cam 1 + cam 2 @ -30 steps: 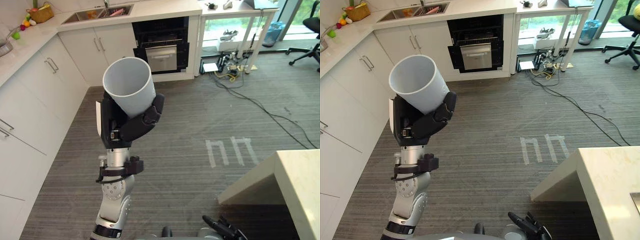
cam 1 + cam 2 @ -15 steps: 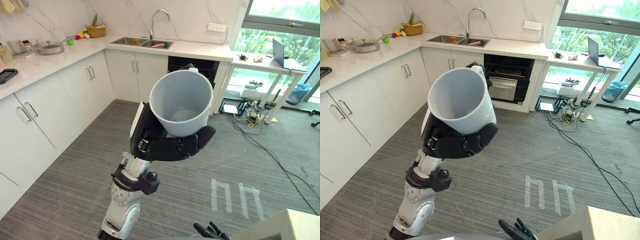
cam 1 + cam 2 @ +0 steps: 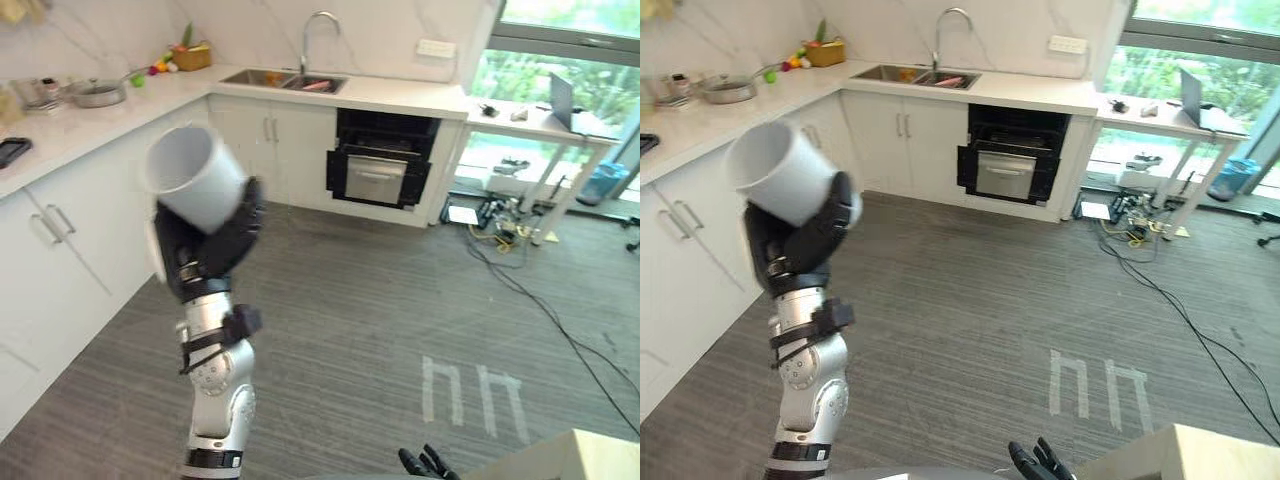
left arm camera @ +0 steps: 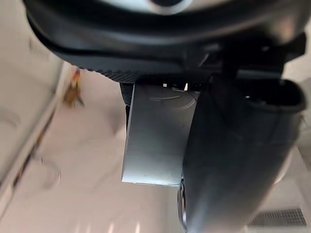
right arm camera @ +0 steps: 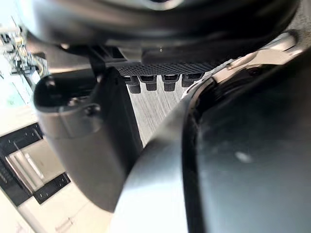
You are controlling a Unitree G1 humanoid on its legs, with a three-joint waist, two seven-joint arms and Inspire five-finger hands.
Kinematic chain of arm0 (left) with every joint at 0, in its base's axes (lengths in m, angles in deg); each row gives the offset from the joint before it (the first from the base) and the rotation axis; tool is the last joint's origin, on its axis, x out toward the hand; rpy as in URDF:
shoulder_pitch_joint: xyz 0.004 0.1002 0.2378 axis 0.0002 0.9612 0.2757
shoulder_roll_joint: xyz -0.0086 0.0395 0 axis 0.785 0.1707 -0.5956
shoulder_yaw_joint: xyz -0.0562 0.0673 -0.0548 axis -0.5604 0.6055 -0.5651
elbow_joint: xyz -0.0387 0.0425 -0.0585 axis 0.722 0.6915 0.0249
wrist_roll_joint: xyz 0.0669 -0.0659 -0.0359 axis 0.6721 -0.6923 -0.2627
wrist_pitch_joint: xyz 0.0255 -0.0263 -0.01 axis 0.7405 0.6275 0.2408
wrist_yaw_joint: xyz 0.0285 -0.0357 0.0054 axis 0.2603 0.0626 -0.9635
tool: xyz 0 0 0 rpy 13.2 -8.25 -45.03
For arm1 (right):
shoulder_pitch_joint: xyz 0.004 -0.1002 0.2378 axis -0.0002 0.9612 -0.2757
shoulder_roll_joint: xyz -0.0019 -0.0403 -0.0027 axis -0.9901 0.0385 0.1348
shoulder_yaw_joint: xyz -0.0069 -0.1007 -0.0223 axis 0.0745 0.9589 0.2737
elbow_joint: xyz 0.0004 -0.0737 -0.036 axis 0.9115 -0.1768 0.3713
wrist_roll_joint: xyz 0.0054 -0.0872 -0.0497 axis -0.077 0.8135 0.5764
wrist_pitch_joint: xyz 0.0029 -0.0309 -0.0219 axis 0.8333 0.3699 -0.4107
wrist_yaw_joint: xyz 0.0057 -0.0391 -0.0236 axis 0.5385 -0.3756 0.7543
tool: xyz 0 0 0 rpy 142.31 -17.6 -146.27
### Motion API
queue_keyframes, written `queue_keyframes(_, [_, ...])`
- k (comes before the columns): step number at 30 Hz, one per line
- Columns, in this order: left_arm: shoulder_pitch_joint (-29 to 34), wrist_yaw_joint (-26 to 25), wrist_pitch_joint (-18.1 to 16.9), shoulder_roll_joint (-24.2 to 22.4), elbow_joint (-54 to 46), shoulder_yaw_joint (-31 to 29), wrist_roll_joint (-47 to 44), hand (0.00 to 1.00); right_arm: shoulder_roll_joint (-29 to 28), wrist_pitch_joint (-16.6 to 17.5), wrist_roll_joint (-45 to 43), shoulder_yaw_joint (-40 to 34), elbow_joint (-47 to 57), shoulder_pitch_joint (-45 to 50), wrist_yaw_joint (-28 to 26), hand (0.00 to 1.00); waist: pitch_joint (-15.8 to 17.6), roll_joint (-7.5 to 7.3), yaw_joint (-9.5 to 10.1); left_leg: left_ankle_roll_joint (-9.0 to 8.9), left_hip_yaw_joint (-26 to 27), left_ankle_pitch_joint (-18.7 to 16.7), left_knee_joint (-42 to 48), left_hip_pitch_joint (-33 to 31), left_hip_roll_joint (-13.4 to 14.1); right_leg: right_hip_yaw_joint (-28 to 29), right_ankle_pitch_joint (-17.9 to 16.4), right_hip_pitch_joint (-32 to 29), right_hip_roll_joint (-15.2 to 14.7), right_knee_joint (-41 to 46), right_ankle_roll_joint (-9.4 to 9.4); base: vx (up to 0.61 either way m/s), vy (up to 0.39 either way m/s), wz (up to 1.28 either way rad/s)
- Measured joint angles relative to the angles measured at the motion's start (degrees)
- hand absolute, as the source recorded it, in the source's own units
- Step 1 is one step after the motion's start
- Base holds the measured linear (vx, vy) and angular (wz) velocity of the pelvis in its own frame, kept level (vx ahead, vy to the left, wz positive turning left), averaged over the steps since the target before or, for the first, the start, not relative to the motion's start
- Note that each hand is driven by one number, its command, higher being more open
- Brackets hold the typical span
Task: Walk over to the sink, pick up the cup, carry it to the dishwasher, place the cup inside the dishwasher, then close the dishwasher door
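Note:
A pale grey cup [image 3: 195,180] is held up in the air over the floor, tilted with its mouth toward the cabinets on the left. My left hand [image 3: 205,250] is shut on it, fingers curled round its lower wall; the cup's wall [image 4: 155,141] shows past the thumb in the left wrist view. The sink [image 3: 285,80] with its tall tap lies in the far counter. Right of it, under the counter, stands the black dishwasher [image 3: 380,170], its dark inside and a silver rack showing. My right hand [image 3: 425,462] hangs low at the bottom edge, fingers relaxed and holding nothing.
White cabinets [image 3: 60,220] run along the left, their counter bearing a pan [image 3: 98,95] and a fruit basket [image 3: 192,58]. A white desk [image 3: 530,125] with cables [image 3: 500,240] beneath stands at the right. Tape marks [image 3: 475,395] lie on the grey floor. A pale table corner [image 3: 570,460] sits bottom right.
My left hand has swung the cup to the left and away from the camera, and the cup now tilts leftward. The view has lifted from the floor to the far counter.

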Motion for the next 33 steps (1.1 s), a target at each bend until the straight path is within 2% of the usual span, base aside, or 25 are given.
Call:
queue_keyframes(3, [2.70, -2.03, -0.03, 0.14, -0.65, -2.95, 0.17, 0.00, 0.28, 0.66, 0.40, -0.12, -0.16, 0.22, -0.53, 1.00, 0.30, 0.17, 0.84, -0.01, -0.86, 0.21, -0.03, -0.79, -0.14, -0.68, 0.46, 0.28, 0.01, -1.33, 0.15, -0.05, -0.012, 0.14])
queue_keyframes(4, [3.26, -2.16, -0.11, 0.18, -0.95, -3.16, 0.23, 0.00, 0.33, 0.70, 0.39, -0.11, -0.11, 0.26, -0.62, 1.00, 0.48, 0.29, 0.94, 0.06, -0.88, -0.52, 0.57, -1.14, -0.05, -0.67, 0.06, 0.28, 0.05, -1.21, 0.45, -0.06, -0.018, 0.01])
queue_keyframes(5, [3.80, -2.15, -0.12, 0.14, -1.48, -3.12, 0.52, 0.00, 0.56, 0.69, 0.38, 0.02, 0.11, 0.21, -0.90, 1.00, 0.92, 0.57, 1.08, -0.08, -0.80, -2.77, 2.98, -1.96, 0.42, -0.40, -0.58, 0.17, 0.43, -0.18, 0.27, -0.05, -0.034, -0.09])
queue_keyframes(6, [4.27, -2.13, -0.13, 0.11, -2.18, -3.09, 0.86, 0.00, 0.78, 0.62, 0.39, 0.10, 0.36, -0.02, -1.38, 1.00, 1.52, 0.93, 1.23, -0.33, -0.68, -4.42, 5.71, -2.59, 1.18, 0.48, -2.07, -0.35, 1.10, 2.35, 0.41, -0.03, -0.065, -0.13])
queue_keyframes(7, [5.15, -2.11, -0.14, 0.11, -3.36, -2.93, 0.90, 0.00, 0.80, 0.34, 0.38, 0.20, 0.54, -0.23, -1.97, 1.00, 2.05, 0.90, 1.22, -0.81, -0.54, -6.53, 9.13, -3.07, 1.90, 2.16, -5.00, -0.83, 1.81, 6.99, -0.10, 0.02, -0.078, -0.13])
queue_keyframes(8, [6.28, -2.04, -0.20, 0.07, -4.80, -2.66, 0.94, 0.00, 0.74, 0.01, 0.37, 0.31, 0.72, 0.03, -2.32, 1.00, 2.13, 0.69, 1.34, -1.62, -0.54, -8.90, 13.21, -3.86, 2.44, 3.12, -8.92, -0.42, 2.32, 10.55, -0.88, 0.08, -0.102, -0.04])
queue_keyframes(9, [7.30, -1.90, -0.70, -0.38, -6.03, -1.97, 0.99, 0.00, 1.28, -0.53, 0.12, 0.19, 0.96, -0.02, -2.40, 1.00, 3.05, 1.37, 1.20, -2.11, -0.61, -11.51, 21.49, -6.87, 4.17, 2.93, -11.37, -0.19, 2.95, 11.53, -2.14, 0.07, -0.068, 0.05])
queue_keyframes(10, [7.36, -1.83, -0.84, -0.40, -6.05, -1.94, 1.02, 0.00, 1.38, -0.61, 0.07, 0.18, 1.00, -0.03, -2.40, 1.00, 3.15, 1.47, 1.05, -2.13, -0.26, -11.62, 23.48, -7.76, 4.56, 2.79, -11.63, -0.13, 2.95, 11.64, -2.41, 0.09, -0.061, 0.46])
queue_keyframes(11, [7.56, -0.80, -0.90, -0.68, -6.01, -1.08, 1.55, 0.00, 1.93, -1.13, 0.11, 0.38, 1.09, -0.96, -2.52, 1.00, 3.34, 1.12, 0.37, -0.94, 2.74, -10.89, 33.66, -14.08, 6.23, 0.88, -12.35, 0.28, 1.57, 11.68, -2.62, 0.05, -0.022, 0.55])
queue_keyframes(13, [7.56, 0.30, -1.02, -1.21, -6.02, -0.82, 2.50, 0.00, 3.01, -1.43, 0.76, 0.27, 1.05, -2.02, -3.14, 1.00, 4.59, 0.93, 0.39, 0.22, 6.09, -11.82, 32.72, -16.64, 5.77, -0.18, -12.98, 1.37, -0.48, 11.66, -2.37, 0.13, 0.023, 0.50])
queue_keyframes(14, [7.59, 1.63, -0.99, -1.48, -6.01, -0.83, 2.49, 0.00, 4.05, -1.46, 0.98, 0.11, 1.01, -2.61, -3.54, 1.00, 5.15, 1.24, 0.38, 0.29, 7.17, -11.76, 28.95, -18.19, 4.83, -0.81, -13.58, 2.17, -1.99, 11.54, -1.66, 0.23, 0.116, 0.39])
queue_keyframes(16, [7.76, 2.99, -0.88, -1.85, -6.04, -1.00, 2.47, 0.00, 4.68, -1.88, 1.11, 0.08, 0.87, -3.53, -4.03, 1.00, 5.32, 1.02, 0.53, -0.23, 6.55, -9.35, 20.73, -19.76, 2.32, -1.40, -14.34, 3.60, -4.45, 10.80, -0.41, 0.25, 0.142, 0.28])
queue_keyframes(18, [8.77, 5.15, -0.32, -2.29, -7.06, -1.56, 2.41, 0.00, 5.27, -2.04, 1.06, 0.10, 0.86, -5.23, -4.94, 1.00, 5.38, 0.94, 0.86, -0.43, 2.47, 0.41, 13.86, -20.90, -0.12, -1.14, -14.71, 6.79, -6.82, 8.15, 1.96, 0.31, 0.197, 0.01])
queue_keyframes(20, [8.73, 6.60, -0.74, -2.40, -7.79, -2.11, 2.05, 0.00, 5.22, -2.06, 1.03, 0.10, -0.24, -7.00, -5.08, 1.00, 5.37, 1.00, 1.45, -0.14, -0.94, 4.02, 14.67, -22.43, -1.17, -0.06, -15.31, 8.05, -7.96, 7.06, 4.93, 0.30, 0.249, -0.26])
queue_keyframes(21, [8.66, 7.05, -0.90, -2.26, -7.69, -2.29, 1.73, 0.00, 5.16, -2.06, 1.07, 0.07, -0.74, -7.60, -5.01, 1.00, 5.38, 0.67, 1.85, 2.36, -0.32, 3.51, 16.15, -22.44, -1.68, 0.57, -15.60, 8.29, -8.78, 7.23, 6.35, 0.47, 0.382, -0.38])
queue_keyframes(22, [8.27, 8.13, -0.90, -2.18, -6.96, -3.11, 1.10, 0.00, 4.28, -2.00, 1.29, 0.05, -1.29, -8.43, -4.94, 1.00, 5.41, -0.01, 1.96, 3.45, 0.95, 0.32, 20.07, -22.40, -2.59, 2.83, -15.78, 9.40, -10.42, 6.99, 7.15, 0.51, 0.399, -0.30])
queue_keyframes(23, [7.77, 8.86, -0.86, -2.19, -5.17, -3.22, -0.20, 0.00, 3.55, -1.73, 1.75, 0.02, -1.72, -8.35, -4.93, 1.00, 5.41, -0.38, 1.87, 4.26, 1.80, -2.63, 24.22, -22.54, -2.96, 4.97, -15.12, 10.82, -11.38, 7.03, 8.23, 0.44, 0.332, -0.23])
queue_keyframes(24, [7.71, 8.97, -0.68, -2.21, -4.38, -3.21, -0.76, 0.00, 3.35, -1.74, 2.15, 0.03, -2.25, -8.39, -4.96, 1.00, 5.38, -0.65, 1.77, 4.52, 2.55, -3.75, 25.89, -22.30, -3.18, 5.87, -14.76, 11.36, -12.02, 7.66, 8.68, 0.41, 0.329, -0.21])
queue_keyframes(26, [7.64, 9.46, -0.34, -2.23, -3.23, -2.66, -2.49, 0.00, 2.87, -1.26, 3.27, -1.74, -2.19, -7.65, -5.02, 1.00, 5.21, -1.08, 1.53, 5.58, 3.38, -7.41, 27.29, -19.26, -4.85, 6.90, -13.62, 11.47, -14.20, 13.67, 9.45, 0.39, 0.298, -0.12])
queue_keyframes(27, [7.11, 10.40, -0.30, -2.12, -3.24, -1.58, -2.57, 0.00, 2.59, -0.35, 3.25, -3.29, -2.03, -6.74, -5.02, 1.00, 5.08, -1.26, 1.34, 6.40, 3.54, -9.77, 25.68, -16.61, -6.40, 6.95, -13.05, 9.47, -16.20, 21.07, 9.09, 0.29, 0.203, 0.05])
queue_keyframes(28, [6.76, 10.86, -0.30, -1.86, -3.25, -0.97, -2.56, 0.00, 2.43, 0.01, 3.26, -3.96, -2.00, -6.31, -5.03, 1.00, 5.02, -1.67, 1.32, 6.80, 3.69, -10.62, 24.49, -15.13, -7.49, 6.97, -12.34, 7.72, -17.38, 25.92, 8.28, 0.33, 0.234, 0.10])
queue_keyframes(29, [6.41, 11.33, -0.21, -1.11, -3.35, 0.07, -2.48, 0.00, 2.09, 1.23, 3.17, -4.63, -1.38, -5.84, -5.06, 1.00, 5.23, -2.54, 1.25, 7.55, 3.77, -11.34, 22.12, -12.05, -9.90, 6.80, -8.50, 3.74, -20.60, 35.53, 4.46, 0.37, 0.270, 0.07])
queue_keyframes(30, [6.50, 11.37, -0.14, -0.44, -2.98, 1.95, -2.44, 0.00, 2.33, 2.38, 3.20, -4.69, -0.53, -5.03, -5.06, 1.00, 4.98, -2.52, 0.62, 8.74, 3.20, -12.22, 19.02, -8.93, -11.12, 7.95, -4.07, 0.28, -21.46, 43.36, 1.17, 0.30, 0.219, 0.10])
queue_keyframes(31, [6.50, 11.37, -0.09, 0.02, -2.93, 2.59, -2.38, 0.00, 2.23, 2.78, 3.20, -4.63, -0.24, -4.78, -5.06, 1.00, 4.86, -1.67, 0.36, 8.91, 2.65, -12.27, 17.70, -7.51, -11.18, 8.87, -5.11, -1.41, -20.32, 46.65, 1.41, 0.38, 0.224, 0.19])
queue_keyframes(33, [6.24, 11.40, -0.15, 1.39, -2.91, 4.50, -1.79, 0.00, 0.50, 4.34, 3.15, -3.96, 1.12, -3.86, -5.08, 1.00, 4.52, -1.45, -0.51, 8.22, 0.64, -10.47, 10.30, -0.85, -10.71, 7.42, -11.85, -7.19, -12.93, 51.33, 1.92, 0.36, 0.113, 0.30])
